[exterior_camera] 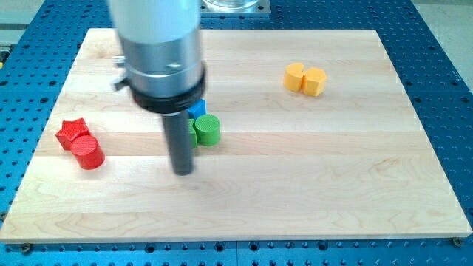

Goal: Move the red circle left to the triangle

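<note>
I see my tip (182,172) resting on the wooden board (295,177), a bare rod holding nothing, just below-left of the green cylinder (207,131). The red circle (88,151) sits well left of that cylinder, touching the red star (72,131).

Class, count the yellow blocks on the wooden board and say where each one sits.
2. One yellow block and a second yellow block touch side by side near the view's top right. Others might hide behind the arm.
</note>
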`<act>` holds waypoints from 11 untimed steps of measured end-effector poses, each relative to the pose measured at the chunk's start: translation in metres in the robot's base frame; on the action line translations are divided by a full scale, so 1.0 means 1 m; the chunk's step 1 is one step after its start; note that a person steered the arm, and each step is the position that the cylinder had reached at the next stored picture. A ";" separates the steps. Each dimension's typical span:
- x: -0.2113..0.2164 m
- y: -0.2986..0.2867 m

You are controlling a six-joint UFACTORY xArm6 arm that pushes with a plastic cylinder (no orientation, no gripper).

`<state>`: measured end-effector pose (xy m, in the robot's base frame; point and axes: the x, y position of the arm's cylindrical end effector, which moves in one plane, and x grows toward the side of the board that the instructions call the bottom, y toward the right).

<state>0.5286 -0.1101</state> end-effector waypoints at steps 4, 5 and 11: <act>-0.077 -0.030; -0.087 -0.021; -0.049 -0.034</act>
